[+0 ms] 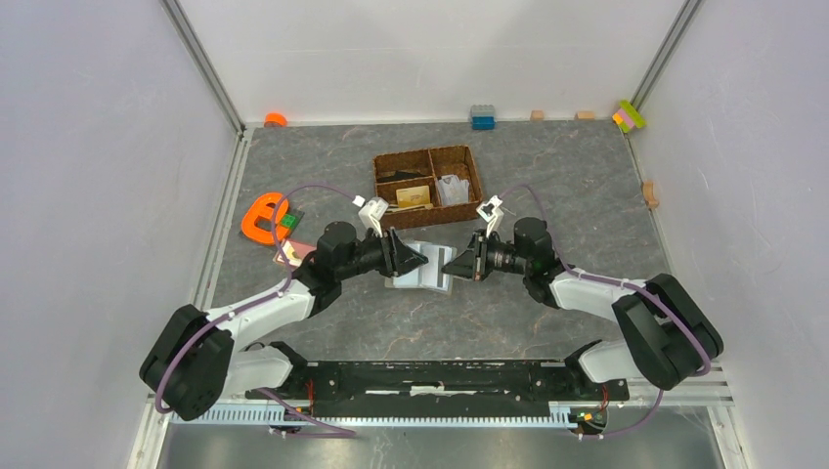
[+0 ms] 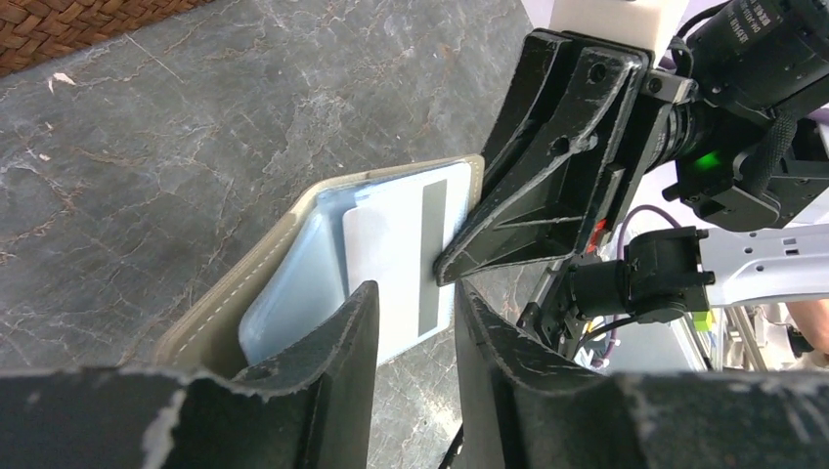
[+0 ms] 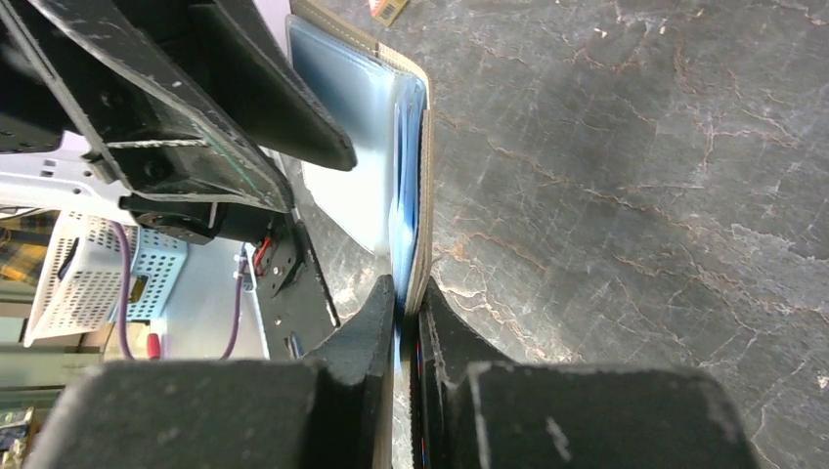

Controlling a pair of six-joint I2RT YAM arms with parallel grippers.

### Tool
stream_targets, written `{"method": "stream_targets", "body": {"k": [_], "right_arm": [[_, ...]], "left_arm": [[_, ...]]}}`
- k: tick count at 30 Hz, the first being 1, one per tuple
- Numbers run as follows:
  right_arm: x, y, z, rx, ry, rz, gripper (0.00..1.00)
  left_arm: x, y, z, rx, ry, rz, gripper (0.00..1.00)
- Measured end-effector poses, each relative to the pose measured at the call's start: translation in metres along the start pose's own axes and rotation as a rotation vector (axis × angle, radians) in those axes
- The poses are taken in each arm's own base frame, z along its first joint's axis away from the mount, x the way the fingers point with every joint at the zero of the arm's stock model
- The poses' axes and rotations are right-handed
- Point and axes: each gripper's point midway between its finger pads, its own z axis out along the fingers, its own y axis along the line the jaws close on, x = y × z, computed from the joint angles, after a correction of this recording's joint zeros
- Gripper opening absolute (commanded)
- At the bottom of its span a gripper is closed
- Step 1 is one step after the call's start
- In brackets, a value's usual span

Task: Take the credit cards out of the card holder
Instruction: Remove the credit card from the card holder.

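Observation:
The grey-olive card holder (image 1: pixel 420 271) lies open between both grippers, its light-blue inside up (image 2: pixel 283 288). A white credit card (image 2: pixel 386 244) with a grey stripe sticks out of its pocket. My left gripper (image 2: pixel 415 293) is open, its fingers either side of the card's near edge. My right gripper (image 3: pixel 406 293) is shut on the holder's edge (image 3: pixel 415 176) and holds it tilted; it also shows in the left wrist view (image 2: pixel 528 234). An orange-tan card (image 1: pixel 414 195) lies in the basket.
The brown woven divided basket (image 1: pixel 459 156) stands just behind the grippers and shows in the left wrist view (image 2: pixel 78 29). An orange clamp-like piece (image 1: pixel 262 217), a green block and a pink item lie at the left. Toy blocks (image 1: pixel 482 117) line the back wall.

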Motion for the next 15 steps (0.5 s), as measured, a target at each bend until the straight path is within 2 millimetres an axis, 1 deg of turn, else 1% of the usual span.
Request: {"method": "stream_targets", "body": {"k": [2,8,15], "right_arm": [[-0.003,0.003,-0.002,-0.016,-0.007,0.007,0.00],[-0.017,0.017,-0.008,-0.061,-0.046,-0.008,0.00],[-0.018,0.022,-0.011,-0.087,-0.054,0.013,0.00]], "left_arm": [[0.000,0.001,0.000,-0.002,-0.001,0.000,0.45],[0.000,0.000,-0.001,0.005,0.004,-0.001,0.45],[0.000,0.001,-0.001,0.008,0.009,-0.005,0.42]]}}
